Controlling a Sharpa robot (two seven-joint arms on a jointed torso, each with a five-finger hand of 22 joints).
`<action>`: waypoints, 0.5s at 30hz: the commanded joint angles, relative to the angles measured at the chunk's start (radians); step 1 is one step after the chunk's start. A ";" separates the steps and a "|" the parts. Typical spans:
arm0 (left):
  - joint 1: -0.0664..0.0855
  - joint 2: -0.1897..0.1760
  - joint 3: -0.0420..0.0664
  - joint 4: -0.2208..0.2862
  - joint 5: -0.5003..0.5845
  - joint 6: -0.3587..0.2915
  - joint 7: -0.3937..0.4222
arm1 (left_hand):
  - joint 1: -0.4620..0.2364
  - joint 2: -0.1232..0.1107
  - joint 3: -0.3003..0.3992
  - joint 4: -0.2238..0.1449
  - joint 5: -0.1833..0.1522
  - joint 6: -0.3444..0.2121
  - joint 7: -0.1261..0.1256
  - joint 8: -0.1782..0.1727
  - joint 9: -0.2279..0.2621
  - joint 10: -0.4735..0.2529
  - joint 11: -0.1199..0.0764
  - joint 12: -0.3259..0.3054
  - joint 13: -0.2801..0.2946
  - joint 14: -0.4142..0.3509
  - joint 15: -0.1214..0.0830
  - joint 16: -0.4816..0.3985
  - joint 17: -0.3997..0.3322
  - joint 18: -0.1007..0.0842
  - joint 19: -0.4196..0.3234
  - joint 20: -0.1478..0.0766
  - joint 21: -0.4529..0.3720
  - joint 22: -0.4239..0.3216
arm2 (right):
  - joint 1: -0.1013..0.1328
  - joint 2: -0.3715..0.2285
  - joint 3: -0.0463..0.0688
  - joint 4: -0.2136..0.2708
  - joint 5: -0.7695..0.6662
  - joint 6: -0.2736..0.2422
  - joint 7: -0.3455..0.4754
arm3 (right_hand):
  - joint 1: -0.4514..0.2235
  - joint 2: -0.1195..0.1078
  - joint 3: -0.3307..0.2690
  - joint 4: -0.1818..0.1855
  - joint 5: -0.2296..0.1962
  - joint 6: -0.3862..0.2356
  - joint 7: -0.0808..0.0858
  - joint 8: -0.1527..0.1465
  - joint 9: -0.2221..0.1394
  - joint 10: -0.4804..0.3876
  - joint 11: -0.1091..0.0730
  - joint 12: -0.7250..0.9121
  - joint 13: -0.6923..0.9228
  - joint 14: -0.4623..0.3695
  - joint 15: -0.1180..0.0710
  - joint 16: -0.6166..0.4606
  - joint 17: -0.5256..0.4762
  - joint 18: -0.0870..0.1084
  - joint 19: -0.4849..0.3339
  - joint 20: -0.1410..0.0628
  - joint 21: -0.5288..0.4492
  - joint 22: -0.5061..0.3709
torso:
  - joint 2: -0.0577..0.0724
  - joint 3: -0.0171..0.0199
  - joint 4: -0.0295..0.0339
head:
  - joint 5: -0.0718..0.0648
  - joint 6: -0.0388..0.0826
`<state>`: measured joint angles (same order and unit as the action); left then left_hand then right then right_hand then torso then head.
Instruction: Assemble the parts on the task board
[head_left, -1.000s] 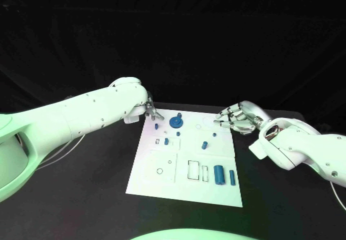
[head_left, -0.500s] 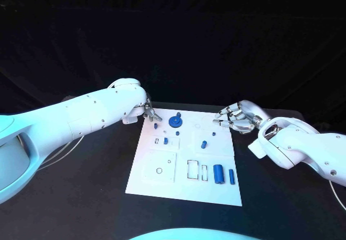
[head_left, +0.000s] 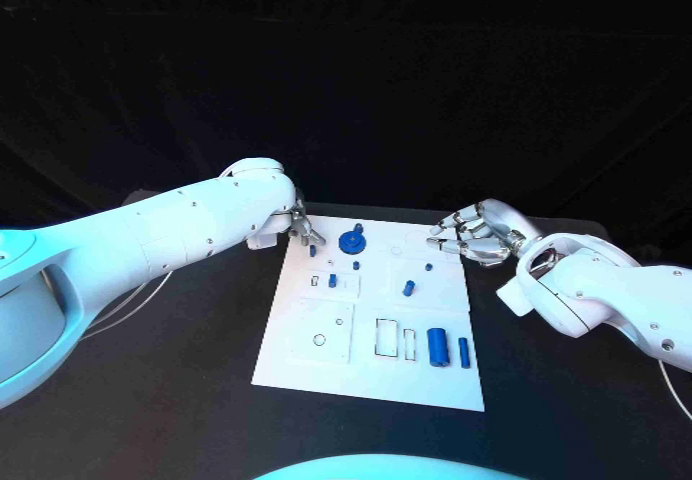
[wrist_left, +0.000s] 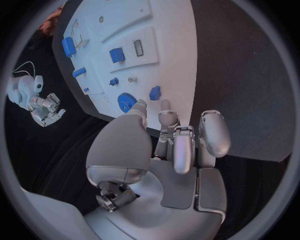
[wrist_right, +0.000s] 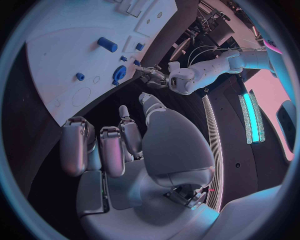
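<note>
Fingers of left hand (head_left: 299, 226) spread, holding nothing, at upper-left corner of white rectangular task board (head_left: 325, 365) mid-frame; right hand (head_left: 469, 236) curled, holding nothing, upper right. Blue gear (head_left: 352, 241) seated; loose blue cylinders (head_left: 437, 350) lower right, apparently unassembled.

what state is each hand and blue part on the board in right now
left hand: at the board's far left corner, fingertips by the blue gear, holding nothing visible
right hand: fingers curled, empty, off the board's far right edge
task board: flat on the table
blue gear: seated on the board
large blue cylinder: lying beside the empty slots
thin blue cylinder: lying beside it
blue peg: standing upright mid-board
</note>
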<state>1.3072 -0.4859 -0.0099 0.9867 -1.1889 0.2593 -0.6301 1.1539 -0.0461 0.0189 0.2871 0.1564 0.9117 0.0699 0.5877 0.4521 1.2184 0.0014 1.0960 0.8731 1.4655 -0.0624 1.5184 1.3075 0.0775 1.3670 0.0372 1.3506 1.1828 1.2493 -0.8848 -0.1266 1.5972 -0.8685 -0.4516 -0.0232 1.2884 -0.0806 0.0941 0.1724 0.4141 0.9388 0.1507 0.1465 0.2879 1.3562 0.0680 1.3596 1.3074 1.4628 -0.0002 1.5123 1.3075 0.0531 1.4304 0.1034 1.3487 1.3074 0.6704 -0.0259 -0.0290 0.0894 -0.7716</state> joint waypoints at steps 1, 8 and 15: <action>0.000 0.004 0.000 0.004 0.018 0.024 0.014 | 0.006 0.002 -0.004 0.000 0.002 0.008 -0.002 0.000 -0.002 0.006 -0.004 0.007 0.001 0.087 0.001 0.003 0.222 0.005 0.010 0.000 0.004 0.001 | -0.001 0.002 0.000 0.000 -0.008 0.010 0.004 | -0.005 0.003 -0.001 0.005 0.006 0.002 -0.002 0.004 -0.002 -0.004 -0.002 -0.001 0.016 0.083 -0.006 -0.004 0.164 0.005 -0.006 -0.002 -0.004 0.102 | 0.000 -0.0001 0.0004 | 0.001 0.000; -0.001 0.004 0.000 0.003 0.021 0.038 0.013 | 0.012 0.008 -0.007 -0.002 0.002 0.014 -0.004 0.002 -0.003 0.009 -0.006 0.010 0.004 0.088 0.000 0.006 0.224 0.004 0.013 -0.001 0.009 0.008 | -0.001 0.004 0.000 -0.001 -0.008 0.011 0.004 | -0.005 0.003 -0.001 0.005 0.006 0.002 -0.002 0.004 -0.002 -0.004 -0.002 -0.001 0.016 0.083 -0.006 -0.004 0.164 0.005 -0.006 -0.002 -0.004 0.102 | 0.000 0.0004 0.0012 | 0.002 -0.002; -0.001 0.004 -0.001 0.002 0.021 0.046 0.014 | 0.022 0.013 -0.009 -0.005 0.003 0.017 -0.006 0.003 -0.005 0.010 -0.008 0.010 0.002 0.088 -0.001 0.006 0.225 0.004 0.014 -0.002 0.010 0.010 | -0.001 0.006 0.000 -0.001 -0.008 0.011 0.005 | -0.005 0.003 -0.001 0.005 0.006 0.002 -0.002 0.004 -0.002 -0.004 -0.002 -0.001 0.016 0.083 -0.006 -0.004 0.164 0.005 -0.006 -0.002 -0.004 0.102 | 0.000 0.0003 0.0002 | 0.003 -0.002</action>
<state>1.3065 -0.4845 -0.0109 0.9877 -1.1752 0.2798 -0.6268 1.1670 -0.0330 0.0162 0.2843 0.1564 0.9224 0.0663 0.5877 0.4485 1.2225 -0.0027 1.1009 0.8755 1.4655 -0.0624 1.5184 1.3074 0.0775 1.3742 0.0373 1.3555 1.1914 1.2493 -0.8803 -0.1266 1.5960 -0.8685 -0.4516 -0.0232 1.2884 -0.0807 0.0941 0.1724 0.4140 0.9388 0.1507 0.1465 0.2879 1.3562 0.0680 1.3596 1.3073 1.4628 -0.0002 1.5123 1.3074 0.0530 1.4304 0.1034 1.3487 1.3073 0.6703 -0.0256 -0.0282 0.0916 -0.7732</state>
